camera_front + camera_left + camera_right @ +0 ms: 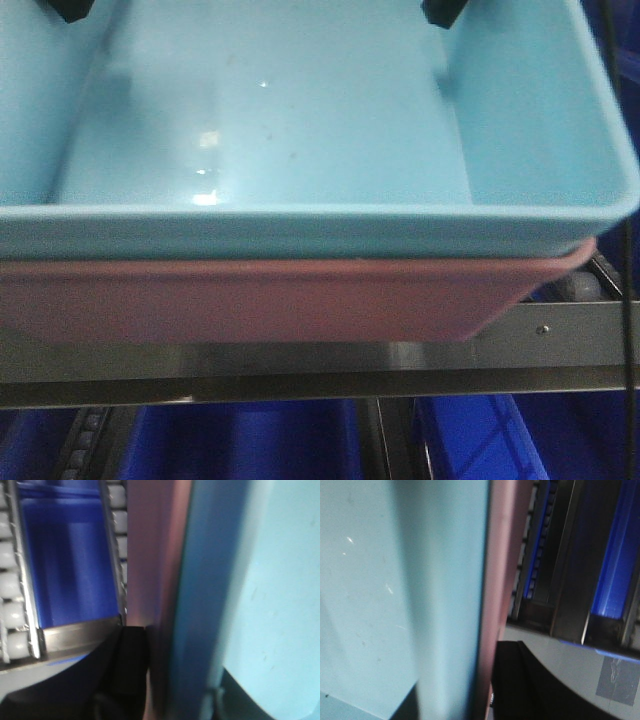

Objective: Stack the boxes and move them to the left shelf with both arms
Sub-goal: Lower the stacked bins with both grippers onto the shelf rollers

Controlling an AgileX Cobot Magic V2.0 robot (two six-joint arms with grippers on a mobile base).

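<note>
No writing or label can be read on the blue box (pixel 300 130), which sits nested in the pink box (pixel 250 300), the pair held up in front of the shelf's (pixel 560 330) steel front bar with dark blue crates (pixel 480 440) below. The left tool (pixel 132 670) presses a black finger against the pink wall at 6 o'clock in its wrist view. The right tool (pixel 512 680) does likewise; both are clenched on the stack.
</note>
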